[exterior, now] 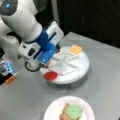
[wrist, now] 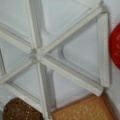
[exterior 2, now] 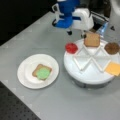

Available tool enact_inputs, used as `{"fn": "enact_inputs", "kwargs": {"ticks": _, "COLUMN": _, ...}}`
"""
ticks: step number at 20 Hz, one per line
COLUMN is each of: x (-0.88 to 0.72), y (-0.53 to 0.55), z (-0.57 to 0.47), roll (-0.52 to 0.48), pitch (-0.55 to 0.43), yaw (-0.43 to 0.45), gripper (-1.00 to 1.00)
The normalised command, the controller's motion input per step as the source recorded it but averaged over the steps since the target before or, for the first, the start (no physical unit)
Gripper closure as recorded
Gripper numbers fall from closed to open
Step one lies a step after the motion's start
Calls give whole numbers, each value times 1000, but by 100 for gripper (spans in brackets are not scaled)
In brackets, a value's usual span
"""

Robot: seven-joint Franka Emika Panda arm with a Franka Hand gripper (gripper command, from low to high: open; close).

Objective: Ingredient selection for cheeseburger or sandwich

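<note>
Wrist view only: divided tray (wrist: 75,75), tomato disc (wrist: 115,48), bread slice (wrist: 85,110), brown patty (wrist: 21,110). Front views add grey surface (exterior 2: 62,102), dark backdrop, plate (exterior 2: 25,75) with bread and lettuce (exterior 2: 43,73), cheese (exterior: 75,49). Gripper (exterior: 46,65) over tray's left; it is open.

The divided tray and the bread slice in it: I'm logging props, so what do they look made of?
The divided tray looks like white moulded plastic: smooth, slightly glossy, with thin raised ribs. The bread slice seems a rigid toy piece, matte brown; the wrist view shows a fine speckled texture. Plastic or foam, I cannot tell.
</note>
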Motion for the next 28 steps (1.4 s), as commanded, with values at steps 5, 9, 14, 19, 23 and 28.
{"fn": "enact_inputs", "kwargs": {"ticks": 5, "x": 291, "y": -369, "z": 93, "roll": 471, "pitch": 171, "yaw": 118, "gripper": -100}}
{"fn": "enact_inputs", "kwargs": {"ticks": 9, "x": 214, "y": -349, "z": 50, "roll": 527, "pitch": 145, "yaw": 140, "gripper": -100}}
{"fn": "enact_inputs", "kwargs": {"ticks": 14, "x": 210, "y": -322, "z": 20, "roll": 461, "pitch": 123, "yaw": 114, "gripper": -100}}
{"fn": "enact_inputs", "kwargs": {"ticks": 19, "x": 204, "y": -338, "z": -13, "roll": 467, "pitch": 129, "yaw": 49, "gripper": -100}}
{"fn": "enact_inputs", "kwargs": {"ticks": 23, "x": 185, "y": -355, "z": -41, "roll": 454, "pitch": 80, "yaw": 88, "gripper": -100}}
{"fn": "enact_inputs", "kwargs": {"ticks": 28, "x": 175, "y": -408, "z": -100, "roll": 498, "pitch": 8, "yaw": 163, "gripper": -100}}
